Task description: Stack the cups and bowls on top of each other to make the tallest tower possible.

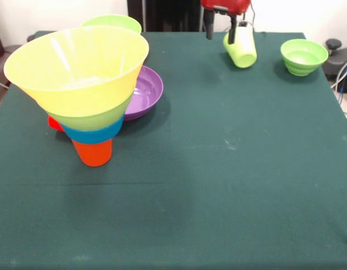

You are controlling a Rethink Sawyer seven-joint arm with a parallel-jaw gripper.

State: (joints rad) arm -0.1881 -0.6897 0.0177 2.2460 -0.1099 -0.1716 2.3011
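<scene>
Green tabletop: a dark green cloth covers it, and all the things sit on it.
End effector: red on top with two dark fingers pointing down. The fingers are spread apart, one outside the lime green cup and one at its rim. It is not clear if they squeeze it.
Lime green cup: right at the end effector, tilted, with its open end up by the fingers.
Small green bowl: off to one side of the end effector, near it, sitting upright and alone.
Tower: well apart from the end effector, on the other side. An orange cup is at the bottom. On it sit a blue bowl, a lime green bowl and a big yellow bowl on top.
Purple bowl: partly hidden behind the tower, on the side nearer the end effector.
Red bit: pokes out behind the tower; what it is cannot be told.
Another green bowl: behind the yellow bowl, only its rim shows.
</scene>
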